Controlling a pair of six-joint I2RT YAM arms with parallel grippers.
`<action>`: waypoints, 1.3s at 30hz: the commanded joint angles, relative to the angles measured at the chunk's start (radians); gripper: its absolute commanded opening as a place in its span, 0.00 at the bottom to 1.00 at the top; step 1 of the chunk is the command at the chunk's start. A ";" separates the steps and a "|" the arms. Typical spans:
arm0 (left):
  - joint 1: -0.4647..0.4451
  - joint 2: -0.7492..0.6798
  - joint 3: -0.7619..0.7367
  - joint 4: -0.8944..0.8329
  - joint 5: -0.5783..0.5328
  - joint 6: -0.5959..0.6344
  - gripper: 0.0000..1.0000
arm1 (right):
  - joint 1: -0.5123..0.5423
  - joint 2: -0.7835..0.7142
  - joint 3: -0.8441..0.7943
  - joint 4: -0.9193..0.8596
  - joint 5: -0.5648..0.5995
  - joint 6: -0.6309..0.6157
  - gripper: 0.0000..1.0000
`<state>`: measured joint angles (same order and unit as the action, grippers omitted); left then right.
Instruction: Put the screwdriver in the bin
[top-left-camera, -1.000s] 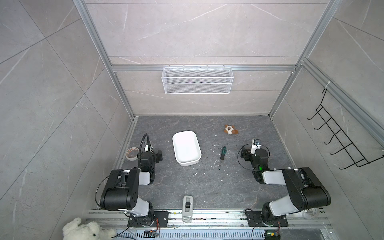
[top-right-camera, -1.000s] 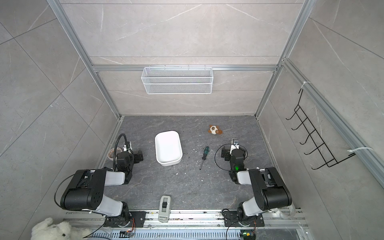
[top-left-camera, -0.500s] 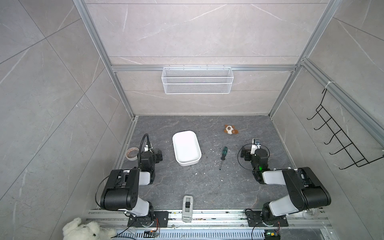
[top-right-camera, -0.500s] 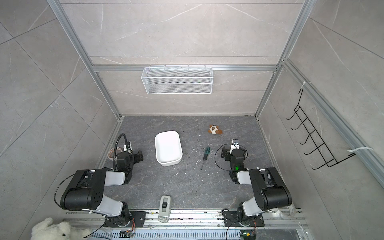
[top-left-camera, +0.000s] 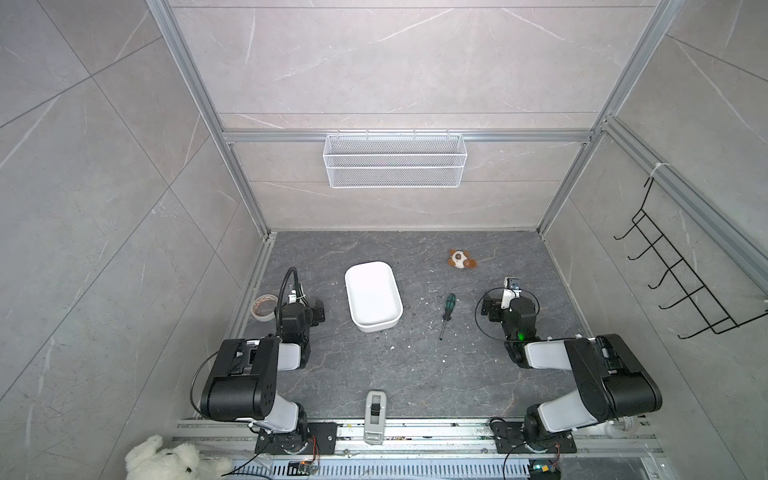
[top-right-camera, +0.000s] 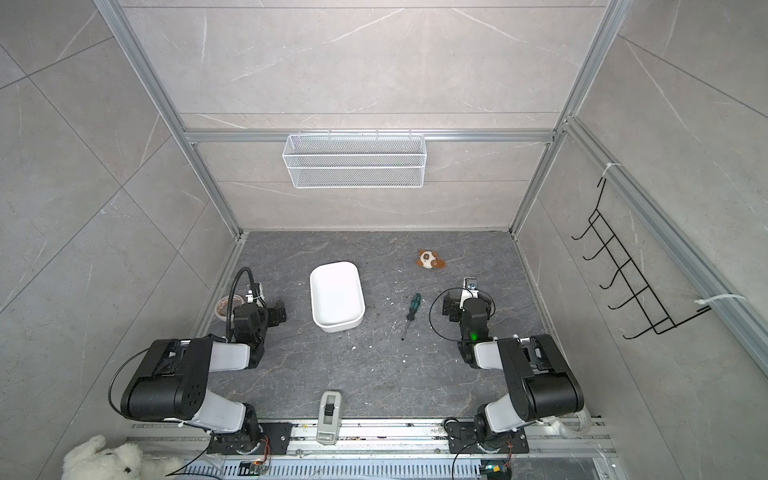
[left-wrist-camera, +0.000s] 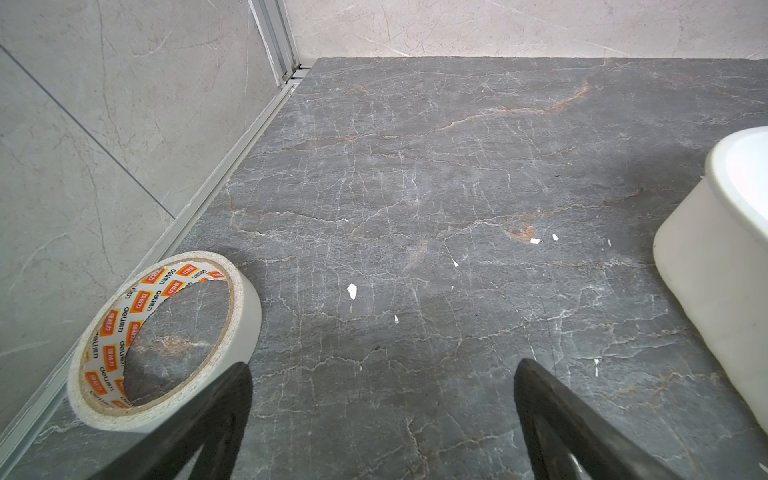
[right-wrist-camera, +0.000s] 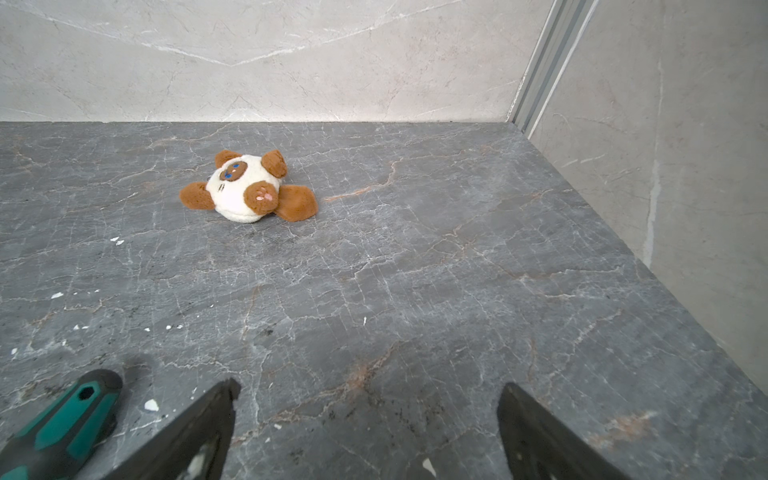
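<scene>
When you check the right wrist view, the right gripper (right-wrist-camera: 368, 395) gapes wide, holding nothing, with the screwdriver (right-wrist-camera: 62, 428) handle just outside 1 finger. In the left wrist view, the left gripper (left-wrist-camera: 382, 368) is spread, empty, between tape roll (left-wrist-camera: 245, 316) and bin (left-wrist-camera: 706, 291). Only in both top views do you see the shaft, outside the bin.

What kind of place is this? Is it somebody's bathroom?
Not a real room, most likely a robot test booth: the left arm and right arm are mounted on a metal rail, and stone-look wall panels sit in an aluminium frame.
</scene>
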<state>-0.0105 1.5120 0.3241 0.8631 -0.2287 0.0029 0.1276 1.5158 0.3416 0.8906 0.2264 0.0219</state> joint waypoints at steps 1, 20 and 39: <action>0.005 -0.010 0.014 0.031 0.009 -0.005 1.00 | 0.016 -0.011 -0.024 0.064 -0.015 -0.026 0.99; -0.014 -0.035 -0.045 0.119 0.029 0.028 1.00 | 0.153 -0.257 0.225 -0.665 0.251 0.044 0.99; -0.140 -0.647 0.306 -1.247 0.385 -0.311 1.00 | 0.158 -0.485 0.558 -1.406 0.262 0.606 0.99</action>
<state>-0.1520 0.8799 0.6991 -0.1955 0.0551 -0.2451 0.2878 1.0195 0.8799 -0.3237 0.5289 0.4908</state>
